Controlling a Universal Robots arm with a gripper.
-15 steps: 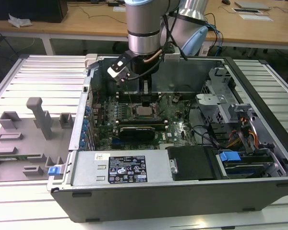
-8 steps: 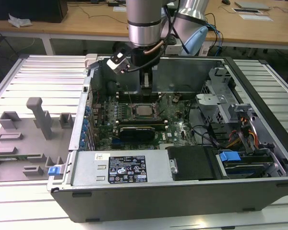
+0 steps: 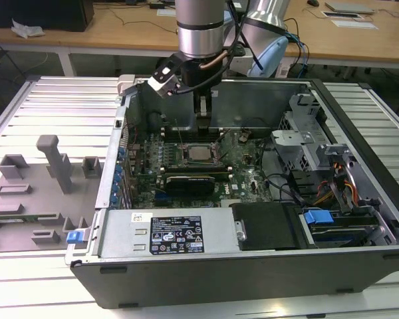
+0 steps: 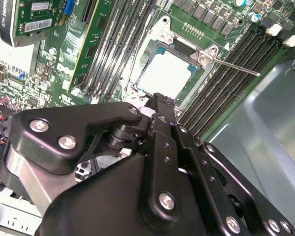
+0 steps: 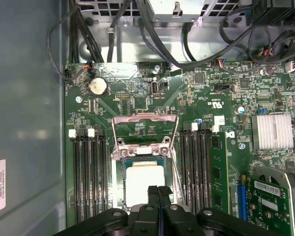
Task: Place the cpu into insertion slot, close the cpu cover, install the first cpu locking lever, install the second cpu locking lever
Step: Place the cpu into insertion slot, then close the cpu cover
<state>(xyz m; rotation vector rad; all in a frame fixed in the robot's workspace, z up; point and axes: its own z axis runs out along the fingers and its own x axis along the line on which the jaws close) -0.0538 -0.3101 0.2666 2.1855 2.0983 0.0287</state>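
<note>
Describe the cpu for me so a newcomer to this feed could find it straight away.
In the open computer case, find the green motherboard. On it, between two banks of long black memory slots, sits the square insertion slot. The cpu is the flat square lying in it, its plain pale silver-grey top unlike the dark slots beside it.

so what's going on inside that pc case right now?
One robot arm is reaching into the open grey computer case. Its gripper, shut with nothing in it, sits low over the square dark-framed CPU socket. The small square chip with the pale silver-grey top already lies in that socket. The thin silvery cover frame stands raised open at one side of the socket. A thin metal lever rod sticks out sideways, apparently unlatched.
</note>
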